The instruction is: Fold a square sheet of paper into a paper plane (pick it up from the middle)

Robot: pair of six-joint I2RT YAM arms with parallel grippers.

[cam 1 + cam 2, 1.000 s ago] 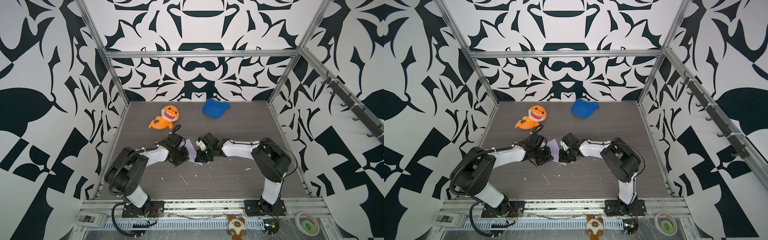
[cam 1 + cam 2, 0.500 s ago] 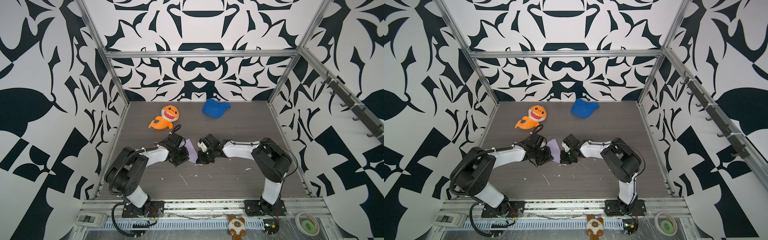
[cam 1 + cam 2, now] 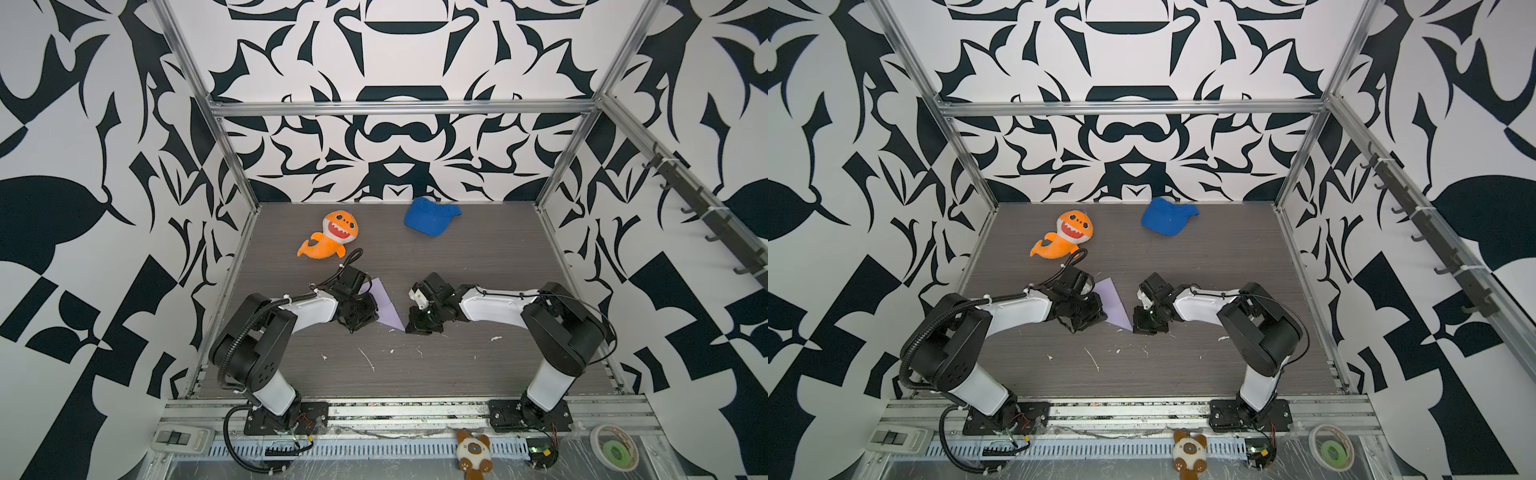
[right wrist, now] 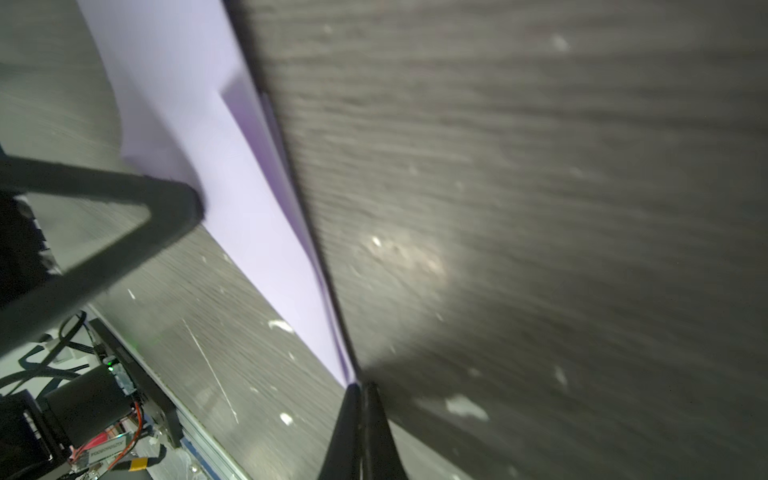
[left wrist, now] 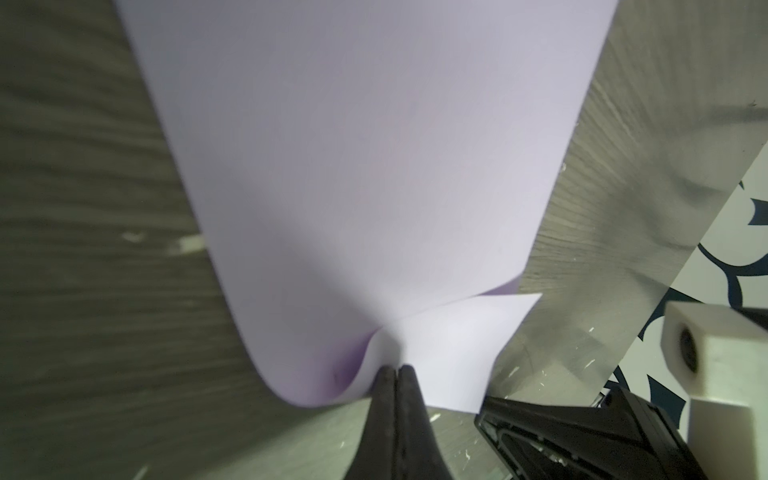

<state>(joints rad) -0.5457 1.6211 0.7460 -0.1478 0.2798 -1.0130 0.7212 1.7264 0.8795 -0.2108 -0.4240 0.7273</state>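
Observation:
The pale-lavender sheet of paper (image 3: 384, 301) (image 3: 1112, 301) lies on the dark table, folded into a long narrow pointed shape between my two grippers. My left gripper (image 3: 375, 309) (image 3: 1100, 311) lies low at its left edge. In the left wrist view it (image 5: 395, 368) is shut, and the paper (image 5: 374, 166) curls and puckers into its tips. My right gripper (image 3: 412, 327) (image 3: 1137, 327) is shut at the paper's near pointed end. In the right wrist view its tips (image 4: 359, 384) touch where the lavender strip (image 4: 249, 216) runs out.
An orange plush shark (image 3: 332, 237) and a blue cap (image 3: 430, 216) lie at the back of the table. Small white scraps (image 3: 368, 359) dot the wood in front of the grippers. Patterned walls and metal posts close in three sides. A small plush toy (image 3: 471, 451) sits on the front rail.
My right gripper has slid along the paper's right edge toward its near pointed end. The left gripper has stayed in place, still shut at the paper's left edge.

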